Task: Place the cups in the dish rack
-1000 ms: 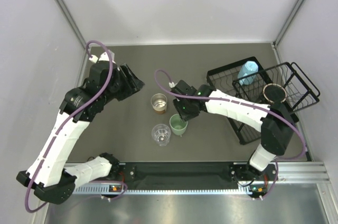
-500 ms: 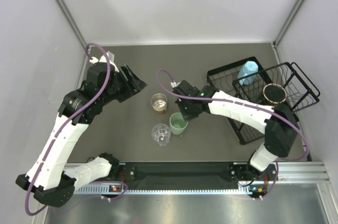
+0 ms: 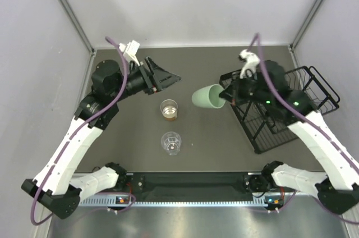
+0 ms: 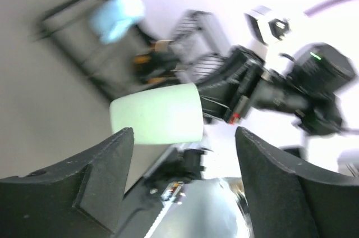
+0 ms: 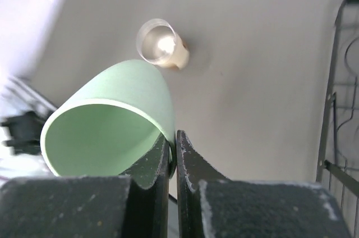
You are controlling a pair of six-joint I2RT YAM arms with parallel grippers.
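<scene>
We spot blue mug [image 4: 118, 16] in rack [image 4: 193, 27] via L wrist only. R gripper [image 5: 173, 148] pinches mint tumbler [image 5: 112, 120]; L gripper [image 4: 185, 154] wide.

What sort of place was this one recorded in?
Probably a robotics lab test cell, not a kitchen: plain white panel walls close around a dark table, two robot arms are mounted at an aluminium rail, and the dish rack looks like a prop.
</scene>
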